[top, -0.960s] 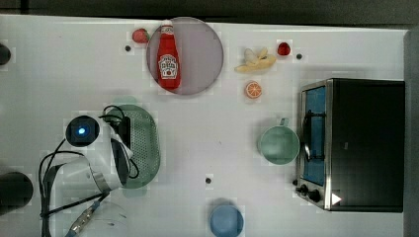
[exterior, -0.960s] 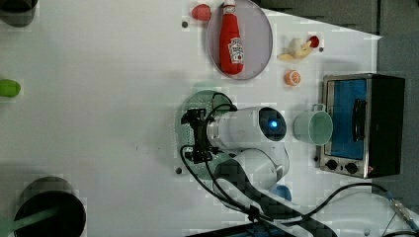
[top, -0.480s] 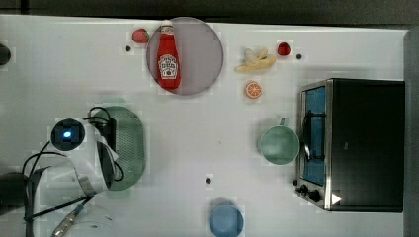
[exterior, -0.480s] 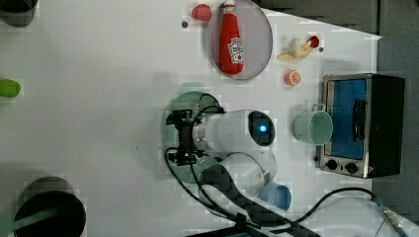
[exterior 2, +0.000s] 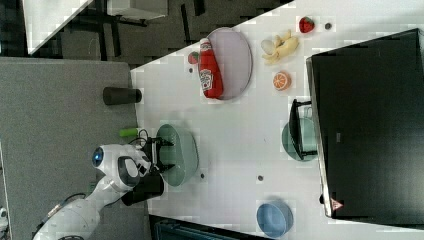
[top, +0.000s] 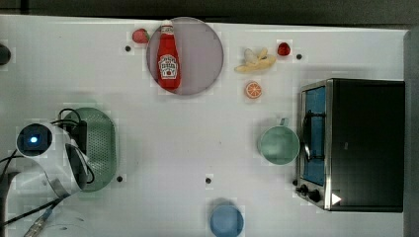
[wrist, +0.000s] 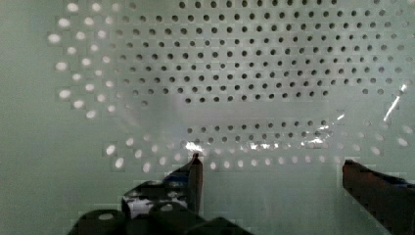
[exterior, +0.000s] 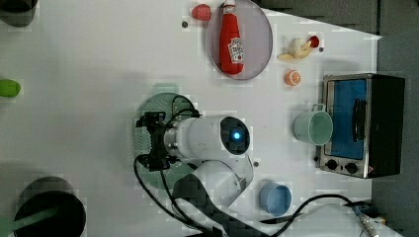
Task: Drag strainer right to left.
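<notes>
One strainer (top: 101, 143), one cup (top: 279, 144), one bowl (top: 227, 220), perhaps two strawberries (top: 283, 49).

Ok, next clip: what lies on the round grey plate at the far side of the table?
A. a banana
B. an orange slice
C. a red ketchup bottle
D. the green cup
C: the top view shows the ketchup bottle lying on the plate, the other three resting on the table.

The strainer (top: 101, 148) lies near the top view's left edge of the counter (top: 163, 148). The toaster oven (top: 353, 144) stands at the top view's right edge, with the cup (top: 279, 144) just beside its door. The bowl (top: 227, 220) sits at the top view's bottom edge. The ketchup bottle (top: 168, 58) lies on the plate (top: 202, 54) near the top view's top edge.
</notes>
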`<state>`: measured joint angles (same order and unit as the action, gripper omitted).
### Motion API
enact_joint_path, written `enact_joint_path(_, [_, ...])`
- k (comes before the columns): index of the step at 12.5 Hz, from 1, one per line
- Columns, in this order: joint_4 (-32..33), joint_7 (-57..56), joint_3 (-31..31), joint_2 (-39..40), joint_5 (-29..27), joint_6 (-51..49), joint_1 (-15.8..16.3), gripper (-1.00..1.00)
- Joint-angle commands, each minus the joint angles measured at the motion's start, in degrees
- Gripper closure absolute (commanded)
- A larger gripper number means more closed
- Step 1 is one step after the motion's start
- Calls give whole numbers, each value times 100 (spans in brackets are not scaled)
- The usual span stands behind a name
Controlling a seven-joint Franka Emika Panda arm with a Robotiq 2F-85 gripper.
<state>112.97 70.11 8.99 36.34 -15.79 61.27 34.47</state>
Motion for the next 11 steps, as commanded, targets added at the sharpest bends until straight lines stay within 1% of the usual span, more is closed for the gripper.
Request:
enact_joint_path(1, [-236, 205, -50, 122, -102, -66, 29, -100])
enact_joint_path(3, [-308, 203, -59, 152, -86, -68, 72, -100])
enact_joint_path(5, [-280, 12, -123, -19, -34, -230, 71, -100])
enact_joint_path(6, [-252, -349, -195, -219, 49, -499, 68, -100])
enact_joint_path(8, [-204, -1272, -495, -839, 399, -1113, 58, -100])
enact_joint_path(11, [-238, -2823, -1298, -1943, 769, -2005, 11, -100])
